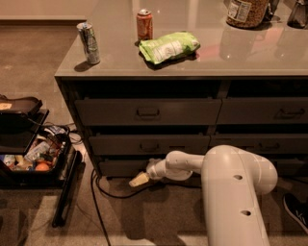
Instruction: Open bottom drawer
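The bottom drawer is the slim, dark, low panel at the foot of the left stack, under two taller drawers. Its front looks flush with the cabinet. My white arm reaches in from the lower right, low over the carpet, and covers the middle of that panel, so the handle is hidden. The gripper has a pale yellowish tip. It sits just in front of the drawer's lower edge, left of its centre, pointing down-left toward the floor.
On the grey countertop stand a silver can, a red can, a green snack bag and a jar. A black bin of clutter sits on the left. A black cable loops below the gripper.
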Robot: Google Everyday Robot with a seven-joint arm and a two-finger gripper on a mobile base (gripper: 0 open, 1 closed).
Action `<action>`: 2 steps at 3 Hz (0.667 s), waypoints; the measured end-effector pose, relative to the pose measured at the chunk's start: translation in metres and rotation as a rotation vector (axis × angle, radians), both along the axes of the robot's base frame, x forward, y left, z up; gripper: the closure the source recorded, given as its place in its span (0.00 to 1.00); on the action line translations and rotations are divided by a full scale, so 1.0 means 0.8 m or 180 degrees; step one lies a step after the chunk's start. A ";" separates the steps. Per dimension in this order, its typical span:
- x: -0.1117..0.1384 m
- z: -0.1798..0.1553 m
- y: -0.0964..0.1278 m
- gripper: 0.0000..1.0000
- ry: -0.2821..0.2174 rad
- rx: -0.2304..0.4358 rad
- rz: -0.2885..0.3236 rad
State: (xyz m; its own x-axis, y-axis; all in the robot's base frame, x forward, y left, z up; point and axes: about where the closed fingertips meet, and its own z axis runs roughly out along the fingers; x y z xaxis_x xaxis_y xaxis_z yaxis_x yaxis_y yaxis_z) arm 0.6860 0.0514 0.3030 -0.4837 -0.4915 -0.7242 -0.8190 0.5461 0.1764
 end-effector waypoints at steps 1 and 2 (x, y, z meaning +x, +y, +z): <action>0.000 0.000 0.000 0.00 0.0000 0.0000 0.0000; 0.040 -0.021 0.013 0.00 0.0003 0.0151 0.0071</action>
